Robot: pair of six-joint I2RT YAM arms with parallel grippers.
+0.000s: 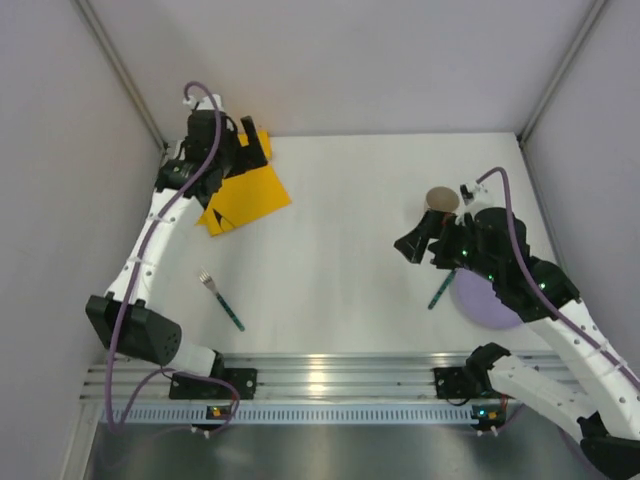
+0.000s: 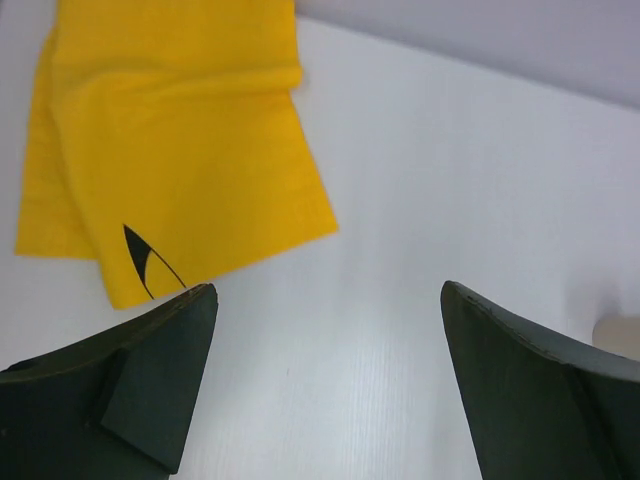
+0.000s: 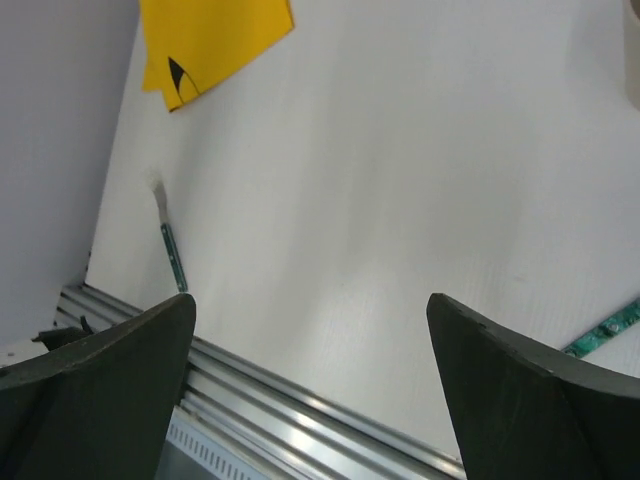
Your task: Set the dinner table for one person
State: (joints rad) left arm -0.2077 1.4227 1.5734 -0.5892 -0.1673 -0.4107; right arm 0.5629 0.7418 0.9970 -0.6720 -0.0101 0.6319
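Observation:
The white dinner table (image 1: 330,250) carries a folded yellow cloth mat (image 1: 245,195) at the back left. A fork with a green handle (image 1: 220,300) lies near the front left. A brown cup (image 1: 441,200) stands right of centre. A purple plate (image 1: 485,300) lies half hidden under my right arm, with a green-handled utensil (image 1: 440,290) at its left edge. My left gripper (image 1: 258,142) is open and empty above the mat's far edge; in its wrist view the mat (image 2: 170,150) lies ahead of the gripper (image 2: 328,290). My right gripper (image 1: 412,238) is open and empty, raised just in front of the cup.
The ribbed aluminium rail (image 1: 320,375) runs along the table's near edge. Grey walls close in the back and both sides. The right wrist view shows its gripper (image 3: 310,300), the rail (image 3: 300,400), the fork (image 3: 172,250), the mat (image 3: 215,40) and the other utensil's handle (image 3: 605,330).

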